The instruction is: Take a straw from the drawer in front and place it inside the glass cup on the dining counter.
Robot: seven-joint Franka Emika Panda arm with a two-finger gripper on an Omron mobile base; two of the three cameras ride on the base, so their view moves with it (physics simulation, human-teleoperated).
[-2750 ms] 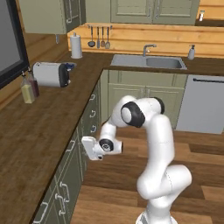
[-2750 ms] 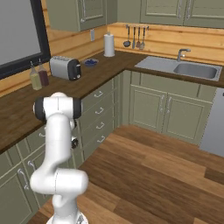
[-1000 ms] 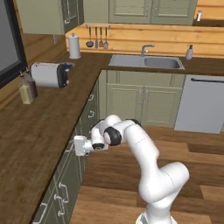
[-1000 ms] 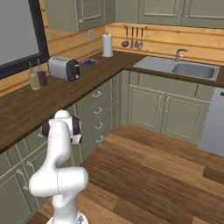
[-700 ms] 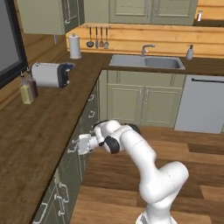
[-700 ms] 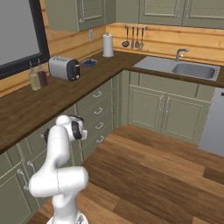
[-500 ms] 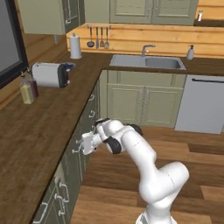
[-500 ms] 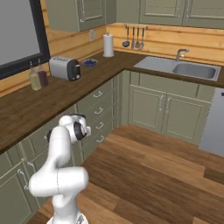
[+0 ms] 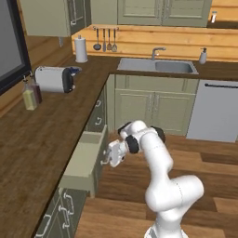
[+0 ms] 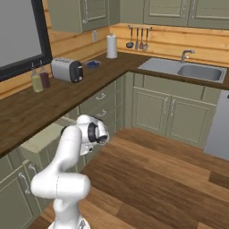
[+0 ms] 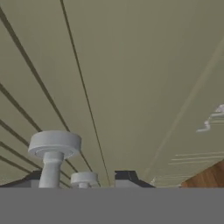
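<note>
The sage-green drawer [image 9: 83,160] stands pulled partway out from under the dark wood counter [image 9: 42,139], its pale interior showing from above. My gripper [image 9: 106,157] is at the drawer's front, fingers apart around the silver bar handle [image 11: 53,148]. In the hand view the drawer front [image 11: 131,78] looms close, with a handle post between my dark fingertips [image 11: 126,177]. From the right base view the drawer [image 10: 44,133] juts out beside my arm. What the drawer holds is hidden, straw included. The glass cup is out of view.
On the counter stand a toaster [image 9: 55,79], two bottles [image 9: 30,95] and a paper towel roll [image 9: 81,49]. A sink [image 9: 155,66] and dishwasher [image 9: 216,109] lie to the far right. Narrow stacked drawers [image 9: 98,114] sit beyond the open one; wood floor [image 9: 204,158] stretches behind me.
The gripper reached the drawer front, hooked the handle and drew back to the right; the drawer has slid out from under the counter with it.
</note>
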